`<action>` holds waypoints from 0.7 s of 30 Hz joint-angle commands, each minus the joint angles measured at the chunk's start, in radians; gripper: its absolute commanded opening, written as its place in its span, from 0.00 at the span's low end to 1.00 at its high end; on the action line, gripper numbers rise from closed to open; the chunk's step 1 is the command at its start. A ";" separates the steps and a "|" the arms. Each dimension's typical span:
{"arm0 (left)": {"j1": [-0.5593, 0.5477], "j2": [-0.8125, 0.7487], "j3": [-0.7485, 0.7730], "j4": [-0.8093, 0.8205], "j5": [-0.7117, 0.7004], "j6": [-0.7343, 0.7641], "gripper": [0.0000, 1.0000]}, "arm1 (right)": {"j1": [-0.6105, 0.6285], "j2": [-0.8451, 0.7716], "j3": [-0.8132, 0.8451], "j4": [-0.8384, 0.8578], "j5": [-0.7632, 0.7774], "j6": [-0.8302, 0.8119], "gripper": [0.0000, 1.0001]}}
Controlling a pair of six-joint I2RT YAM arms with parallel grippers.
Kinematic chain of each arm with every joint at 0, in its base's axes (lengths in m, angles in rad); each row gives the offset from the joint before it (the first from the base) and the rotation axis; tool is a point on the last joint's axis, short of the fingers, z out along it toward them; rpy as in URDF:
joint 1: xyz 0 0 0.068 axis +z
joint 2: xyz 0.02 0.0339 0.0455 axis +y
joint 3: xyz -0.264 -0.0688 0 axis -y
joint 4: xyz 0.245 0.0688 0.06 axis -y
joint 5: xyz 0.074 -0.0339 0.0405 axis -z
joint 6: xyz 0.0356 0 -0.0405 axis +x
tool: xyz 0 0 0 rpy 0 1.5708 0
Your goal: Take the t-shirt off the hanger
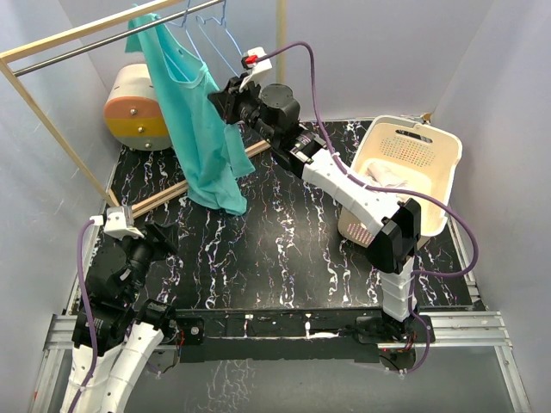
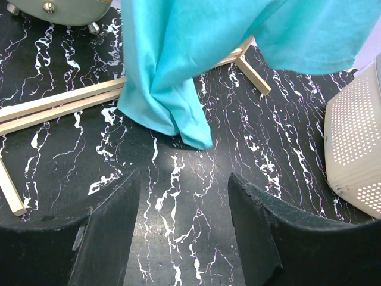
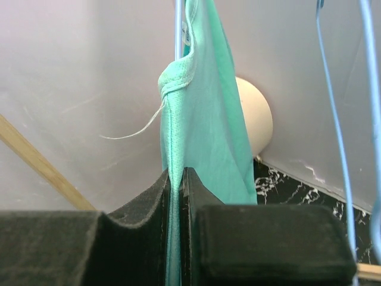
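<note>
My right gripper (image 3: 176,185) is clamped on the t-shirt (image 1: 200,129) edge, which hangs from the hanger (image 1: 211,34) above the desk (image 1: 284,249), so grasp made, next I pull it off; left gripper (image 2: 184,220) idles agape, empty.

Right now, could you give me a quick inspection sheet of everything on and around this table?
Surface: black marbled table, white veins.
Job's things: teal t-shirt hanging from a blue hanger on the rail; its hem hangs above the table.
Clutter: white laundry basket at the right with pale cloth inside; round cream, orange and yellow object at the back left.
Hands: right hand shut on the t-shirt's edge; left hand open, well above the table, holding nothing.
Cables: purple cable along the right arm, another on the left arm.
Surroundings: wooden rack frame; plain pale walls.
</note>
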 commanded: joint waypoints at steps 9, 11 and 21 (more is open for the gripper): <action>0.002 -0.006 -0.004 0.004 -0.004 0.003 0.59 | -0.005 -0.057 0.109 0.126 -0.037 -0.001 0.08; 0.001 -0.006 -0.005 0.004 -0.006 0.003 0.59 | -0.005 -0.127 -0.001 0.124 -0.043 -0.006 0.08; 0.001 -0.006 -0.011 0.043 0.032 0.017 0.68 | -0.005 -0.550 -0.431 -0.033 -0.128 -0.053 0.08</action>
